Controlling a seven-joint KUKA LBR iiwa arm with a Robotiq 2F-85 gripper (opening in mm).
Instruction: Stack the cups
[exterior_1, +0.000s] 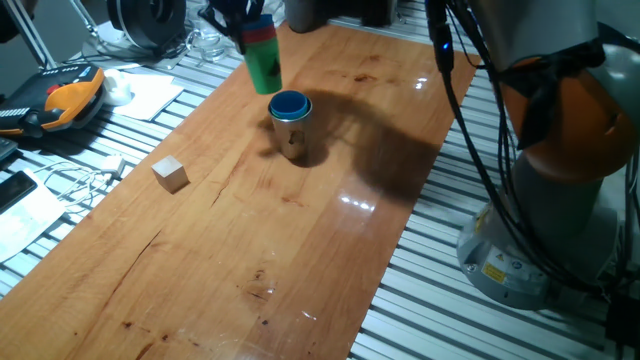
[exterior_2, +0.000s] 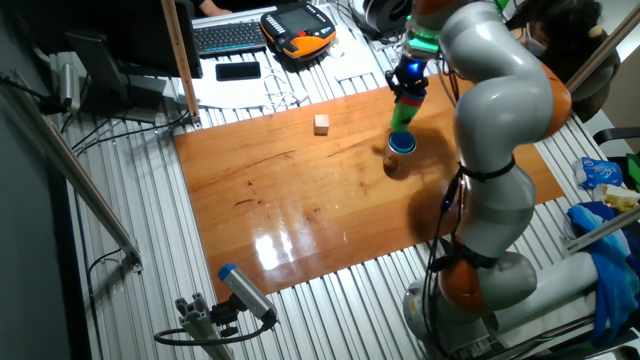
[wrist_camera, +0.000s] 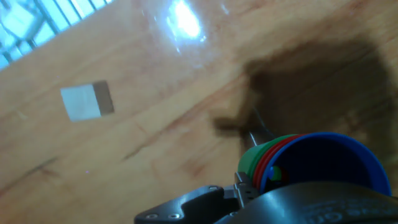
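Observation:
My gripper (exterior_1: 250, 25) is shut on a nested stack of cups (exterior_1: 264, 62), green outside with red and blue rims showing, and holds it slightly tilted in the air. Just below and in front of it a shiny steel cup (exterior_1: 292, 137) stands upright on the wooden table with a blue cup (exterior_1: 290, 105) nested inside. In the other fixed view the held stack (exterior_2: 403, 112) hangs right above that steel cup (exterior_2: 399, 157). The hand view looks into the open mouth of the held stack (wrist_camera: 314, 165); the steel cup is hidden there.
A small pale wooden cube (exterior_1: 170, 173) lies left of the steel cup, also in the hand view (wrist_camera: 87, 101). An orange teach pendant (exterior_1: 62, 100), papers and cables lie beyond the table's left edge. The robot base (exterior_1: 560, 190) stands off the right edge.

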